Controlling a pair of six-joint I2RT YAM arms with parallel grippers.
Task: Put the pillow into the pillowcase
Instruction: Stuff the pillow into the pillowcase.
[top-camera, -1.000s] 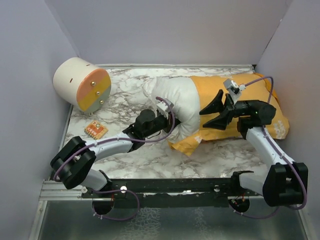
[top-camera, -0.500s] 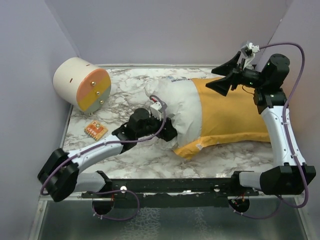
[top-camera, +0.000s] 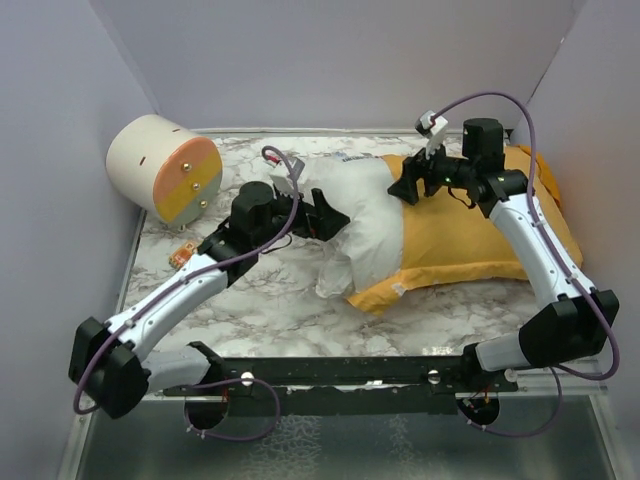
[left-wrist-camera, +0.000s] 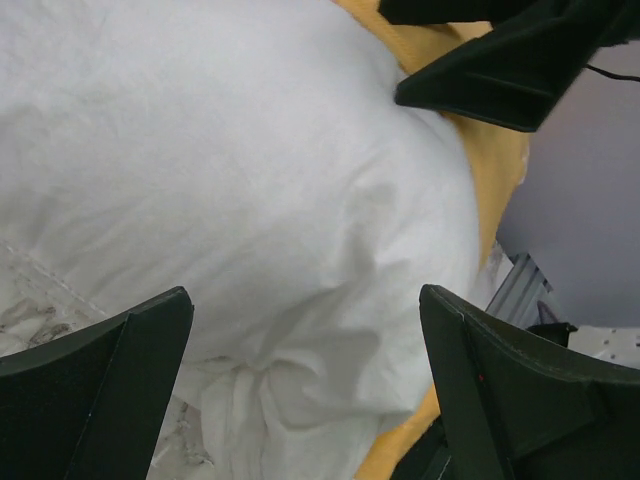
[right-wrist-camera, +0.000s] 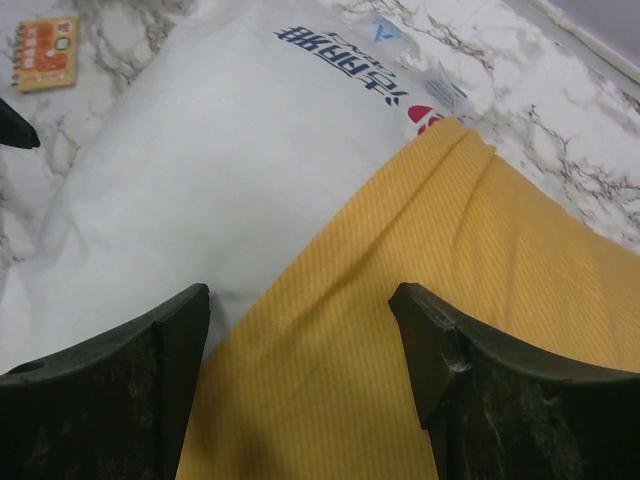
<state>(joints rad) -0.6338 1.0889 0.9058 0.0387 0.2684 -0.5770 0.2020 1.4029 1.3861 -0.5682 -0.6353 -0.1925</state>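
The white pillow (top-camera: 357, 210) lies mid-table with its right part inside the orange-yellow pillowcase (top-camera: 470, 225); its left end sticks out, crumpled at the near corner. My left gripper (top-camera: 333, 216) is open just left of that exposed end, and in the left wrist view its fingers straddle the pillow (left-wrist-camera: 220, 150) without pinching it. My right gripper (top-camera: 405, 188) hovers open over the case's mouth. In the right wrist view its fingers span the line where the pillow (right-wrist-camera: 200, 170) meets the pillowcase (right-wrist-camera: 420, 330). The pillow's printed label (right-wrist-camera: 350, 45) shows at the far edge.
A cream-and-orange cylinder (top-camera: 165, 170) lies at the back left. A small orange card (top-camera: 180, 257) sits on the marble top under the left arm. Grey walls close in on three sides, and a black rail (top-camera: 340, 372) runs along the near edge.
My left gripper opened, let go of the pillow's near end and shifted back and left. My right gripper swung to the back corner, then came down over the case's mouth.
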